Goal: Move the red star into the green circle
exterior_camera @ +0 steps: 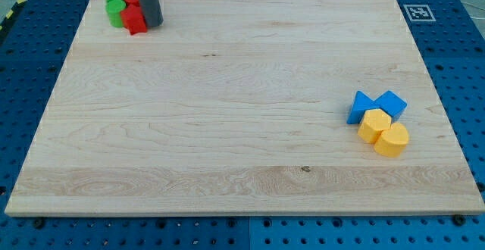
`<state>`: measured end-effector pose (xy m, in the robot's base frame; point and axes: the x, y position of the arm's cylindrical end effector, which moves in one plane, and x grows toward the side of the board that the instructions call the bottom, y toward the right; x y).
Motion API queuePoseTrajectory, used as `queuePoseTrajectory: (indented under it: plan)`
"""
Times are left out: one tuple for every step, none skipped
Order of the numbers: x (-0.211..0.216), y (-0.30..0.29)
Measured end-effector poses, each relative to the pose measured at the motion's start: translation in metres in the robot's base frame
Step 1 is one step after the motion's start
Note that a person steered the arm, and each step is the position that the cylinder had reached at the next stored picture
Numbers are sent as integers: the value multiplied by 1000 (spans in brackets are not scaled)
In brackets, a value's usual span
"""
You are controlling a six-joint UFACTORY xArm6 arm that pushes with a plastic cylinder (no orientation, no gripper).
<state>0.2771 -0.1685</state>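
At the view's top left, a cluster of red and green blocks sits near the board's corner. A red block, its star shape hard to make out, lies at the cluster's right and bottom. Green blocks lie to its left, touching it; the lower one is the circle. My tip is the lower end of a dark rod. It stands just right of the red block, touching or almost touching it, and hides part of the cluster behind it.
At the view's right, two blue blocks and two yellow blocks sit together near the board's right edge. A black-and-white marker is at the board's top right corner.
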Motion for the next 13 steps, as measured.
queuePoseTrajectory:
  plan:
    - [0,-5]
    - [-2,-9]
    - [-2,-12]
    - [11,12]
    - [37,20]
    - [63,16]
    - [64,2]
    - [56,-12]
    - [42,-22]
    - [28,-27]
    - [22,-31]
    - [21,-35]
    - [21,-35]
